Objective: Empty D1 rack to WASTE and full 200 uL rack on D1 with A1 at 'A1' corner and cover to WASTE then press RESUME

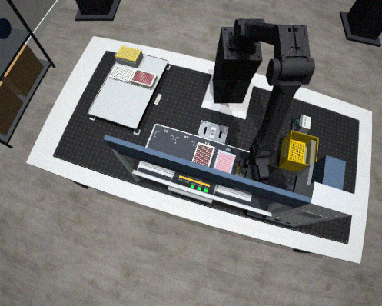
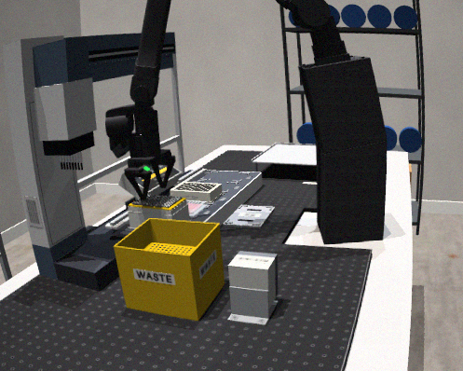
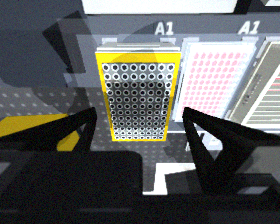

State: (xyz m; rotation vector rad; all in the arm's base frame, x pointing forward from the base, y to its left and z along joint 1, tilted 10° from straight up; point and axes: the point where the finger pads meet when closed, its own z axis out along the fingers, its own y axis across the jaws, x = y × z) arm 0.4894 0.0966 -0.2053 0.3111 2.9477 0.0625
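Item: tip rack [image 3: 138,97], yellow-rimmed, uncovered, seated on D1 at the engraved A1 corner, pink plate [image 3: 214,76] at its 3 o'clock. Gripper [image 3: 141,131] spread wide, empty, hovering above. WASTE bin [image 2: 170,275] already holds one rack. Judged step: release done; next, press RESUME.

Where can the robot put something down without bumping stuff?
Two free patches: the deck's far end beyond the striped reservoir, and the grey shelf board in front of its three boxes. It is crowded under the open pincer, where the yellow-rimmed rack, pink plate and reservoir sit side by side.
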